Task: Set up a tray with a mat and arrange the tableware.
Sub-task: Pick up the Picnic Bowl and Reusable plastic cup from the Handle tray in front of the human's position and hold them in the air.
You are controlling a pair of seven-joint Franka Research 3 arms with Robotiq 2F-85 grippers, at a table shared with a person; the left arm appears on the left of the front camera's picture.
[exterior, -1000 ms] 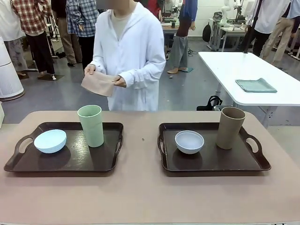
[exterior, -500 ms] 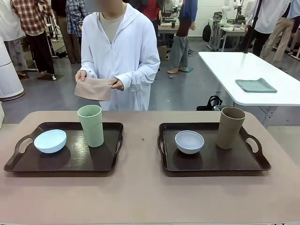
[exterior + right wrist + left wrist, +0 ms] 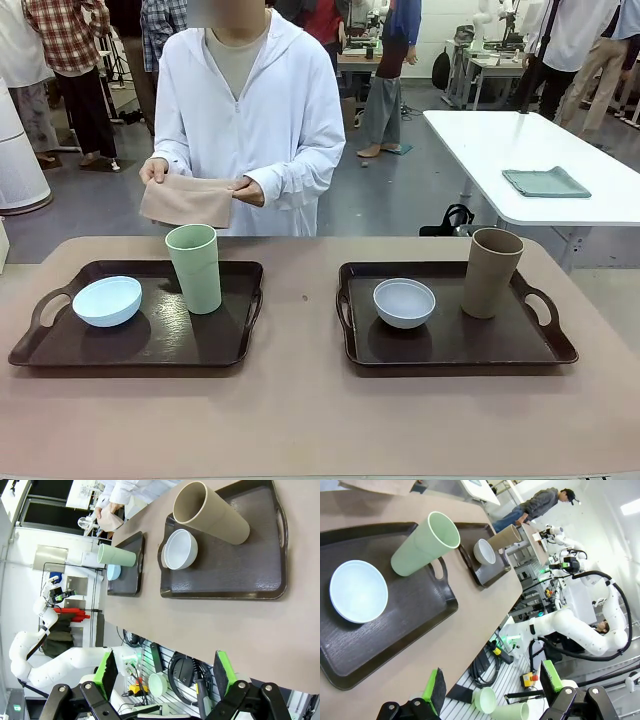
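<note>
Two dark brown trays lie on the table. The left tray [image 3: 60,345] holds a light blue bowl [image 3: 107,300] and an upright pale green tumbler [image 3: 194,267]. On the right tray [image 3: 450,350] stand a whitish-grey bowl [image 3: 404,302] and a tan-brown tumbler [image 3: 492,272]. Behind the left tray a person in a white coat holds a beige mat [image 3: 187,200] in both hands, above the table's far edge. My left gripper [image 3: 492,690] is open over the near table edge, with nothing between its fingers. My right gripper [image 3: 162,672] is open too, off the table's near side.
A white table [image 3: 530,160] with a folded grey-green cloth [image 3: 546,181] stands at the back right. Other people stand farther off in the room. Bare tabletop runs between the two trays and along the near edge.
The person has stepped to the left and spread the beige mat wider, lowering it closer to the table behind the green tumbler. Trays and tableware have not moved.
</note>
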